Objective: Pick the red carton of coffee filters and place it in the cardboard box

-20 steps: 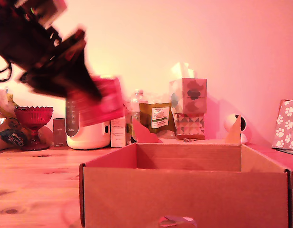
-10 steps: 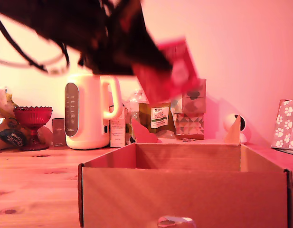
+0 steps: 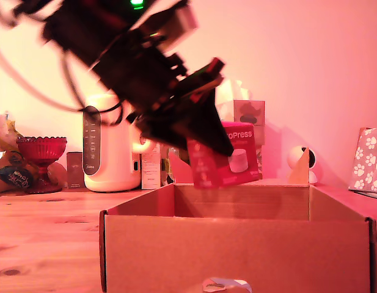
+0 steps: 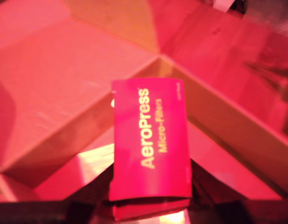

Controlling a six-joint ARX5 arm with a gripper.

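Exterior view shows the black robot gripper [image 3: 197,137] reaching down from the upper left of that view, its fingers closed on the small red-pink cardboard carton of coffee filters [image 3: 228,157], which carries white "AeroPress" lettering and a white cylinder picture. The carton hangs in the air, clear of the table, just above the rim of the large plain brown corrugated cardboard box [image 3: 237,244] and over its rear half. The carton extends forward and downward from the fingers, so its free end is the part nearest the box floor; its lower edge sits about level with the top of the far wall. Wrist view confirms the relation: the carton [image 4: 151,144] projects straight out from the gripper with its long axis in line with the approach direction, and an inner corner of the cardboard box [image 4: 158,58] lies directly beyond the carton's far end. The carton appears slightly tilted in the exterior view. Judged from this, the transport step is nearly complete and a descent or release remains. The release should be made clear of the pointed upright flaps on the far wall, since the carton lies close to that wall. A white electric kettle [image 3: 109,146] stands on the table behind the box, toward the exterior view's left.
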